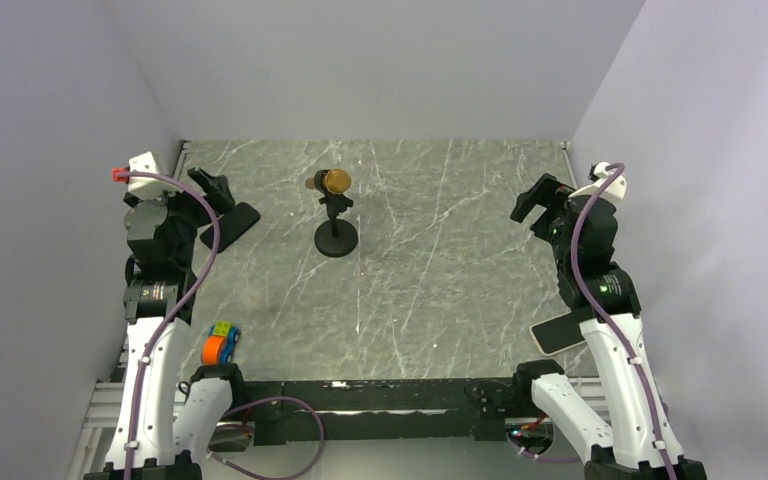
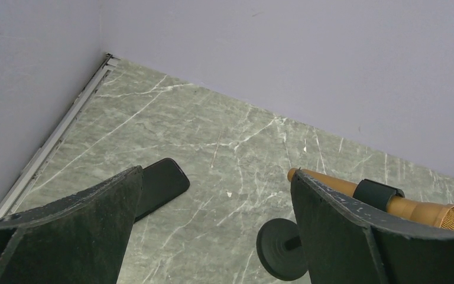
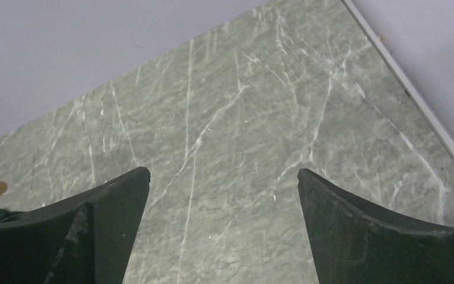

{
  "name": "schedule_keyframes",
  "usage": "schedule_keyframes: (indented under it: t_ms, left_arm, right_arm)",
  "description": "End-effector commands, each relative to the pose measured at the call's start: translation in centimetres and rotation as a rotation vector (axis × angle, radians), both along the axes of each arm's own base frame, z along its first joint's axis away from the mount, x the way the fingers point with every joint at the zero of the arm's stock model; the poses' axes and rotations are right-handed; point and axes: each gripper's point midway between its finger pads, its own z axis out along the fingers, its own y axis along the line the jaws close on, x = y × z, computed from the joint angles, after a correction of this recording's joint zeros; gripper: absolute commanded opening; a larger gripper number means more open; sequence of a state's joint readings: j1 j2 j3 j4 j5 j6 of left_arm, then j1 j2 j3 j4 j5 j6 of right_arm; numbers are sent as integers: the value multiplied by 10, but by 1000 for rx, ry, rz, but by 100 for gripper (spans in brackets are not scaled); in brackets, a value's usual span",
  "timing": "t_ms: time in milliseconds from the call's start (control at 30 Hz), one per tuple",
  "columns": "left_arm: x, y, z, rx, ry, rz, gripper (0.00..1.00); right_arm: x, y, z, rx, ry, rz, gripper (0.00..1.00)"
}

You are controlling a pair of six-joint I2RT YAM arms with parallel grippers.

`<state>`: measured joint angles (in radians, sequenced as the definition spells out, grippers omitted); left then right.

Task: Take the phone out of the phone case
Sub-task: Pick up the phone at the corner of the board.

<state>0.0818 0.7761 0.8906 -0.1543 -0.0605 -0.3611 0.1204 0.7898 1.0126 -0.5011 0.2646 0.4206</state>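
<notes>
A flat black phone-shaped slab lies on the marble table at the left; in the left wrist view its rounded glossy end shows beside the left finger. My left gripper hovers high above and to one side of it, open and empty. A second flat slab with a pale rim and dark face lies near the right front edge, partly under the right arm. I cannot tell which one is the phone and which the phone case. My right gripper hangs open over bare marble, far from both.
A gold microphone on a black round-based stand stands mid-table. A small colourful toy car sits at the left front. Grey walls close in the table on three sides.
</notes>
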Motion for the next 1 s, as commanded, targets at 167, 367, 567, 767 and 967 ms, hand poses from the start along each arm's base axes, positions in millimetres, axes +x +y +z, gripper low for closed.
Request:
schedule_keyframes:
  t_ms: [167, 367, 567, 767, 967]
  left_arm:
    - [3, -3, 8, -4, 2, -20, 99]
    - [2, -8, 10, -19, -11, -45, 99]
    - [3, -13, 10, -24, 6, -77, 99]
    - [0, -15, 10, -23, -8, -86, 99]
    - [0, -19, 9, -28, -11, -107, 99]
  right_arm:
    - [-3, -19, -54, 138, 284, -258, 100]
    - [-31, -35, -115, 271, 441, -451, 100]
    - [-53, -81, -155, 332, 494, -610, 100]
    - [-87, -134, -195, 378, 580, -809, 100]
    - [-106, -149, -222, 532, 543, -914, 100]
